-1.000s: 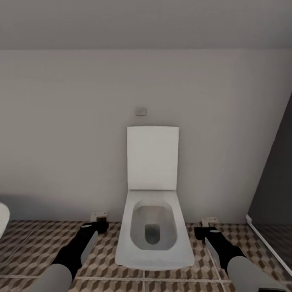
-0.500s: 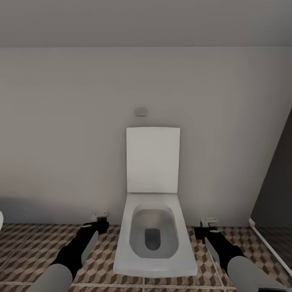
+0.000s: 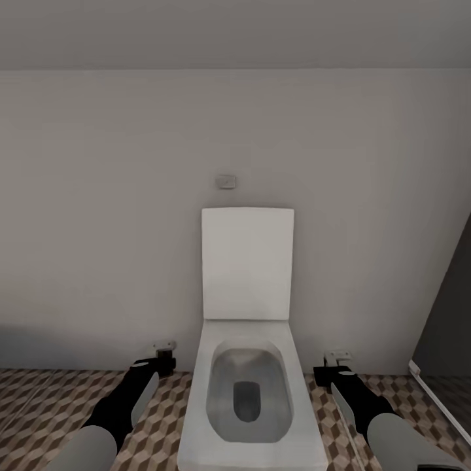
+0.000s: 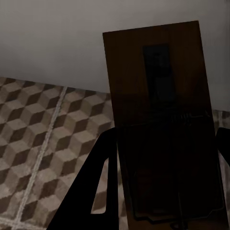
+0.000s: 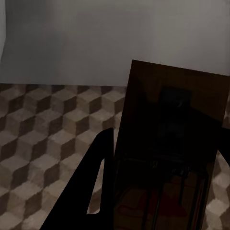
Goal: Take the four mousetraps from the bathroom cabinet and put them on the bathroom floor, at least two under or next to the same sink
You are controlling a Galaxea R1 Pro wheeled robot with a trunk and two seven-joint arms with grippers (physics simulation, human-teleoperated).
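My left gripper (image 3: 163,358) is shut on a brown wooden mousetrap (image 4: 160,120), held upright between its dark fingers (image 4: 103,163) above the cube-patterned bathroom floor (image 3: 52,399). In the head view that mousetrap (image 3: 162,345) shows as a small pale piece at the fingertips, left of the toilet. My right gripper (image 3: 333,367) is shut on another mousetrap (image 5: 172,139), which in the head view (image 3: 337,357) sits right of the toilet. The cabinet and the sink are out of view.
A white toilet (image 3: 248,392) with its lid raised stands straight ahead against the grey wall, between my two arms. A flush button (image 3: 226,181) is on the wall above it. A dark panel (image 3: 451,314) rises at the right edge.
The view has moved toward the toilet, which now looks larger and lower. The white rim at the left edge has left the picture. Both grippers hold their mousetraps as before.
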